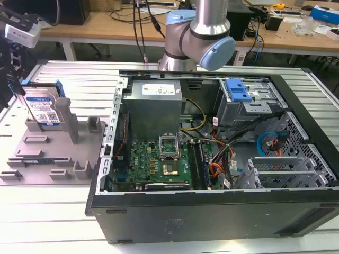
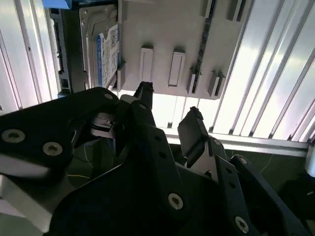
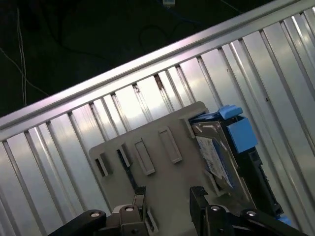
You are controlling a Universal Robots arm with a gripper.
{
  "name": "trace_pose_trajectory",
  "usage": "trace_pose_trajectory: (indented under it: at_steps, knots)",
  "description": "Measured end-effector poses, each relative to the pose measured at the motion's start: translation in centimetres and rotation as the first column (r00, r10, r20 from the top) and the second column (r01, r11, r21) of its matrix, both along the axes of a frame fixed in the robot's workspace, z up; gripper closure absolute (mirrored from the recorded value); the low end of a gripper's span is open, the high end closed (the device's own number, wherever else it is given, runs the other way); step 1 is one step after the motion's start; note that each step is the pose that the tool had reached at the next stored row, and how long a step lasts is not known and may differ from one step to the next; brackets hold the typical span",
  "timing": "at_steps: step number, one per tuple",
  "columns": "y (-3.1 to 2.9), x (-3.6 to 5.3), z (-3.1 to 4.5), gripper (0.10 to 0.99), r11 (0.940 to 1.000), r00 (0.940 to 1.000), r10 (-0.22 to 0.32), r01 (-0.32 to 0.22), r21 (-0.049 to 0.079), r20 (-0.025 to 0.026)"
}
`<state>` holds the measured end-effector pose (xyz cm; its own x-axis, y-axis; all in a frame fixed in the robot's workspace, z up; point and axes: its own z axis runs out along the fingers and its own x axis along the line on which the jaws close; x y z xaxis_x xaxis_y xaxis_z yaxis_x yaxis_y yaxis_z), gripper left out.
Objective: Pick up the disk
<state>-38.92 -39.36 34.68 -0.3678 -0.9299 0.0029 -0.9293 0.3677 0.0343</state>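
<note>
The disk [image 1: 42, 108] is a silver-grey hard drive with a white-and-blue label and blue side rails. It stands on edge in a slot of a grey plastic fixture [image 1: 53, 153] at the exterior view's left. My gripper [image 1: 15, 84] hangs just beside the disk's upper edge, at the exterior view's far left. Both wrist views show the disk [image 2: 101, 49] [image 3: 216, 152] off to one side of the gripper [image 2: 170, 103] [image 3: 167, 194]. The black fingers are open over the fixture plate [image 2: 167, 29] [image 3: 152, 130], with nothing between them.
An open black computer case [image 1: 212, 211] takes up the middle and the exterior view's right, with a grey power supply [image 1: 153, 106], a motherboard [image 1: 159, 159] and a blue latch [image 1: 237, 90]. The arm's base [image 1: 198, 32] rises behind it. The ribbed metal table [image 1: 79, 79] ends near the fixture.
</note>
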Motion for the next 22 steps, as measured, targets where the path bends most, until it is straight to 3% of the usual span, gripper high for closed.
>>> trace_pose_trajectory:
  at_steps: [3,7,11,12,13,17,22]
  knots:
    - [0.00,0.00,-0.04,0.604,0.9970,0.9970,0.078,-0.078,0.000,0.0002]
    - [0.00,0.00,-0.09,0.604,0.9874,0.9874,0.158,-0.158,0.000,0.0006]
    - [0.00,0.00,-0.16,0.604,0.9692,0.9692,0.246,-0.246,-0.001,0.0022]
    - [0.00,0.00,-0.20,0.604,0.9616,0.9616,0.274,-0.274,-0.002,0.0058]
    - [0.02,0.00,-0.22,0.604,0.9584,0.9583,0.286,-0.285,-0.005,0.0087]
    - [0.07,0.00,-0.20,0.604,0.9579,0.9579,0.287,-0.287,-0.008,0.0077]
    - [2.78,0.00,-0.21,0.604,0.9577,0.9578,0.288,-0.287,-0.015,0.0074]
